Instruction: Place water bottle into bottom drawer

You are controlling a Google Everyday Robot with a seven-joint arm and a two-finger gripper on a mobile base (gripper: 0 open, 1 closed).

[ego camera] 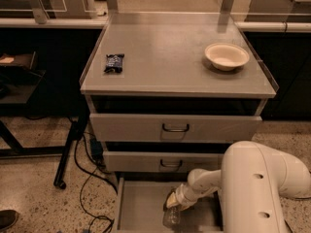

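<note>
Clear, crinkled water bottle beneath gripper, within bottom drawer

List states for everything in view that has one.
bottom drawer: open
middle drawer: shut
top drawer: shut
gripper: down inside bottom drawer
water bottle: in bottom drawer, under gripper
bowl: upright, empty
snack packet: flat on cabinet top
</note>
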